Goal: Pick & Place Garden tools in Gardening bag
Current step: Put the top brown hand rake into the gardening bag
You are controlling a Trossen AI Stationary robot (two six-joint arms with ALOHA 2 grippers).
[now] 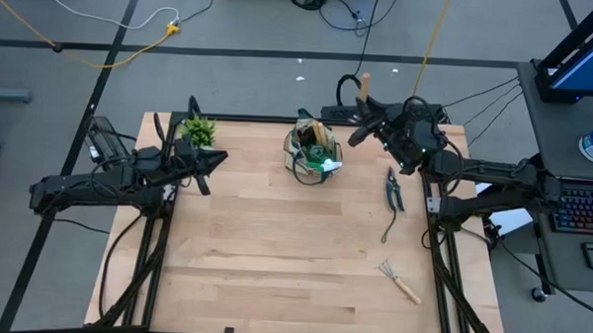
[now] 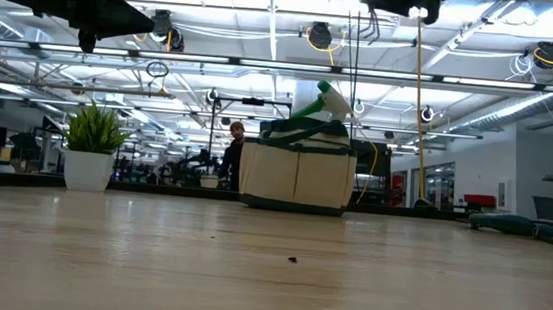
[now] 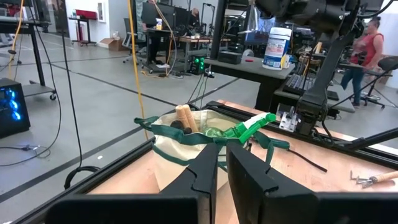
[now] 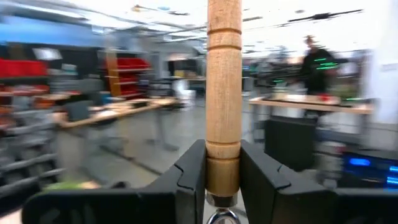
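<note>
The beige gardening bag point(image 1: 312, 152) with green trim stands at the table's far middle. In it are a green spray bottle point(image 3: 250, 127) and two wooden tool handles point(image 3: 185, 118). My right gripper point(image 1: 365, 118) is high above the table, right of the bag, shut on a wooden-handled tool point(image 1: 365, 86) whose head is hidden. Black pruning shears point(image 1: 395, 190) and a hand rake point(image 1: 401, 281) lie flat on the table's right side. My left gripper point(image 1: 216, 160) hovers left of the bag, open by a narrow gap and empty. My right gripper pinches the tool's wooden handle at its end by the metal neck point(image 4: 222, 171) between the two fingers point(image 4: 189, 180). The fingers lie across the handle. The handle's free end point(image 4: 224, 37) stands clear beyond them, and the tool is lifted well clear of the table.
A small potted plant point(image 1: 199, 131) stands at the far left, close to my left gripper. The table's middle and near left are bare wood point(image 1: 274, 255). A person point(image 2: 231, 156) shows in the room behind the bag.
</note>
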